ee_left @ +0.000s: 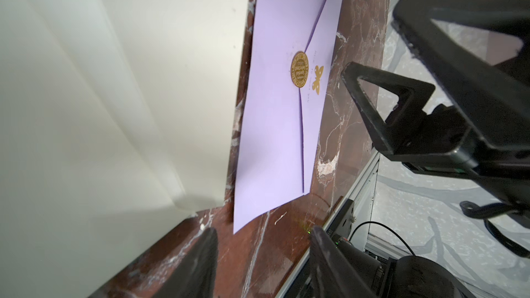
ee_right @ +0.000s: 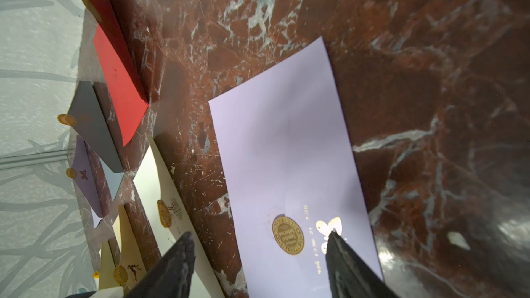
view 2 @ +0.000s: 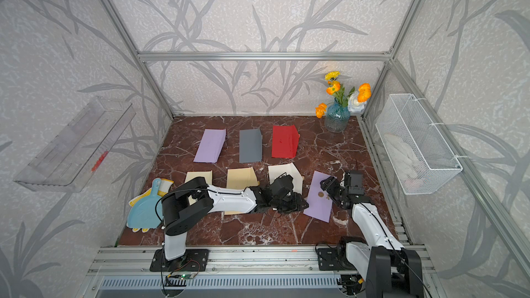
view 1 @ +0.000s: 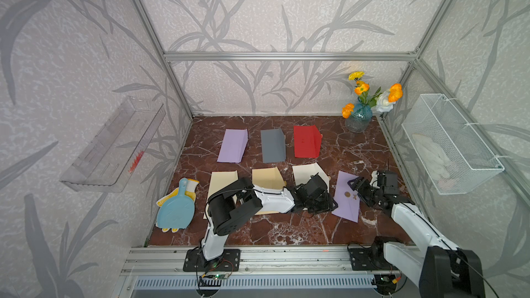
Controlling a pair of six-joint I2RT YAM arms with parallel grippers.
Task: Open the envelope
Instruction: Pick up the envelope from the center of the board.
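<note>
Two white-and-black arms on black base plates

The left arm (view 1: pixel 272 200) and right arm (view 1: pixel 413 222) each pair glossy white shell links, dotted with small dark screws, with bulky matt black joint housings. A thin black cable (view 1: pixel 266 191) runs along the white shells. At the lower edge of both top views sit flat black base plates (view 1: pixel 232 259) with bolt heads, and red and black wires (view 1: pixel 225 265) lead to a small green-lit board (view 1: pixel 216 276). The fingers (ee_left: pixel 365 104) are black plastic with triangular cut-outs and scuffed, greyish edges.
</note>
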